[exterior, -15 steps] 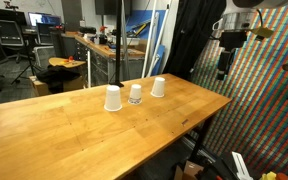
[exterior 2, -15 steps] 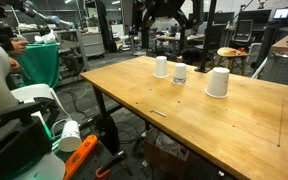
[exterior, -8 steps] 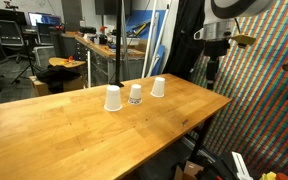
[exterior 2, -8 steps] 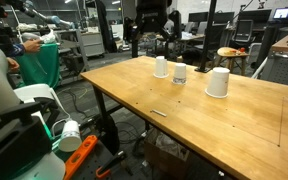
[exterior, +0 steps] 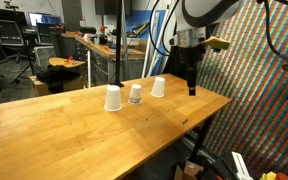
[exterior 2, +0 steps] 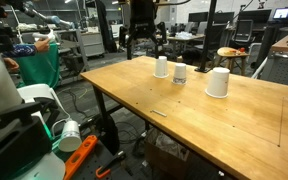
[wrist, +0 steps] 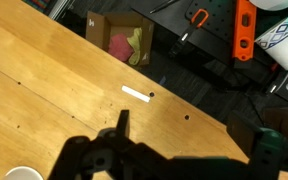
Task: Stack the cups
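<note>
Three cups stand upside down in a row on the wooden table. In both exterior views the outer two are plain white point(exterior: 112, 98) point(exterior: 158, 87) point(exterior 2: 217, 82) point(exterior 2: 161, 67). The middle one is smaller and white with a dark pattern point(exterior: 136, 94) point(exterior 2: 180, 73). My gripper point(exterior: 191, 85) point(exterior 2: 144, 48) hangs open and empty above the table's edge, just beyond the end cup of the row and apart from it. In the wrist view the two dark fingers point(wrist: 194, 135) are spread over bare wood, and a white cup rim point(wrist: 22, 175) shows at the bottom left corner.
A small white strip point(wrist: 137, 95) point(exterior 2: 158, 113) lies on the wooden table point(exterior: 94, 135). Below the table edge are a cardboard box point(wrist: 124, 38) with something pink in it, and orange tools point(wrist: 244, 30). A person is at a bench behind.
The arm has swung in from beyond the table's end towards the row of cups and has come lower. The cups have not moved.
</note>
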